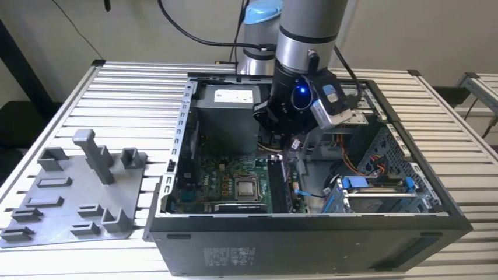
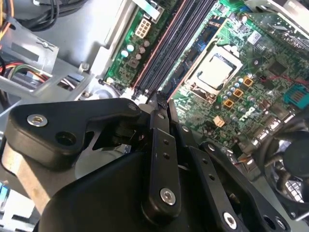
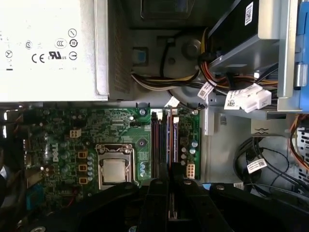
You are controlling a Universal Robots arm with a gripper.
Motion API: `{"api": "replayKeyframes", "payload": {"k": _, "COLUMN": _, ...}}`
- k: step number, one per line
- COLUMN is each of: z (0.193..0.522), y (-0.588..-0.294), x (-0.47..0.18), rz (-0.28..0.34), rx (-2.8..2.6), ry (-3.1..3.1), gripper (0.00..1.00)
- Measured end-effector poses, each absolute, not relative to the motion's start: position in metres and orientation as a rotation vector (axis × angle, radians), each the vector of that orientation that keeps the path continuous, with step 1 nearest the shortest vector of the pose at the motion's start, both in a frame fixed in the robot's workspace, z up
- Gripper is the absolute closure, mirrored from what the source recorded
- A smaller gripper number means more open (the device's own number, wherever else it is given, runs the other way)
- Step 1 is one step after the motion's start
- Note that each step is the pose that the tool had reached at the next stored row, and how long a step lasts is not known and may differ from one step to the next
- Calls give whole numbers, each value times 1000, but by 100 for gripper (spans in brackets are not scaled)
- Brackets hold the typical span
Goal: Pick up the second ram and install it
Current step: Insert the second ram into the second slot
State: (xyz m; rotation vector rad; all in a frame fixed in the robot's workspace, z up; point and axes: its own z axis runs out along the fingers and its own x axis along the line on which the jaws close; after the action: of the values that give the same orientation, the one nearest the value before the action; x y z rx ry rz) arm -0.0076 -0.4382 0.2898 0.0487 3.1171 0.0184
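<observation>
My gripper [image 1: 290, 144] hangs inside the open computer case [image 1: 175, 169], low over the motherboard [image 3: 120, 140]. Its black fingers [image 3: 157, 193] are drawn together, and I see nothing clearly between them. In the second wrist view the gripper [image 2: 159, 102] has its tips right at the near end of the memory slots [image 2: 169, 53]. The second ram [image 3: 169, 140] is a thin strip standing on edge in a slot, directly in line with the gripper [image 3: 169, 181]. Another thin strip [image 3: 175, 140] stands in the slot beside it. Whether the tips touch the ram I cannot tell.
The power supply [image 3: 48, 48] and a bundle of cables [image 3: 164, 82] sit past the slots. The processor socket [image 3: 115, 169] lies beside them. Blue drive-bay clips [image 1: 365, 184] are on the exterior view's right. A grey fixture tray [image 1: 70, 198] lies outside the case, on the exterior view's left.
</observation>
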Motion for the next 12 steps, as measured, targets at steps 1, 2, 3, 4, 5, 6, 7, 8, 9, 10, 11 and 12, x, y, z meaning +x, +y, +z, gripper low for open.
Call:
{"api": "replayKeyframes", "payload": {"k": 1, "z": 288, "y": -439, "x": -8, "rz": 18, "rx": 49, "ry": 3117, "gripper": 86}}
{"api": "replayKeyframes", "payload": {"k": 2, "z": 286, "y": -439, "x": -8, "rz": 18, "rx": 49, "ry": 3117, "gripper": 86}}
{"api": "replayKeyframes", "payload": {"k": 3, "z": 284, "y": -440, "x": -8, "rz": 18, "rx": 49, "ry": 3117, "gripper": 86}}
{"api": "replayKeyframes", "payload": {"k": 4, "z": 283, "y": -441, "x": -8, "rz": 18, "rx": 49, "ry": 3117, "gripper": 86}}
{"api": "replayKeyframes", "payload": {"k": 5, "z": 282, "y": -442, "x": -8, "rz": 17, "rx": 48, "ry": 3118, "gripper": 86}}
{"api": "replayKeyframes", "payload": {"k": 6, "z": 281, "y": -443, "x": -8, "rz": 16, "rx": 48, "ry": 3119, "gripper": 86}}
{"api": "replayKeyframes", "payload": {"k": 7, "z": 280, "y": -444, "x": -9, "rz": 14, "rx": 48, "ry": 3120, "gripper": 86}}
{"api": "replayKeyframes", "payload": {"k": 8, "z": 279, "y": -445, "x": -9, "rz": 11, "rx": 48, "ry": 3120, "gripper": 86}}
{"api": "replayKeyframes", "payload": {"k": 9, "z": 279, "y": -446, "x": -9, "rz": 8, "rx": 48, "ry": 3122, "gripper": 86}}
{"api": "replayKeyframes", "payload": {"k": 10, "z": 278, "y": -446, "x": -9, "rz": 6, "rx": 48, "ry": 3124, "gripper": 86}}
{"api": "replayKeyframes", "payload": {"k": 11, "z": 277, "y": -447, "x": -9, "rz": 4, "rx": 48, "ry": 3124, "gripper": 86}}
{"api": "replayKeyframes", "payload": {"k": 12, "z": 276, "y": -447, "x": -9, "rz": 1, "rx": 48, "ry": 3124, "gripper": 86}}
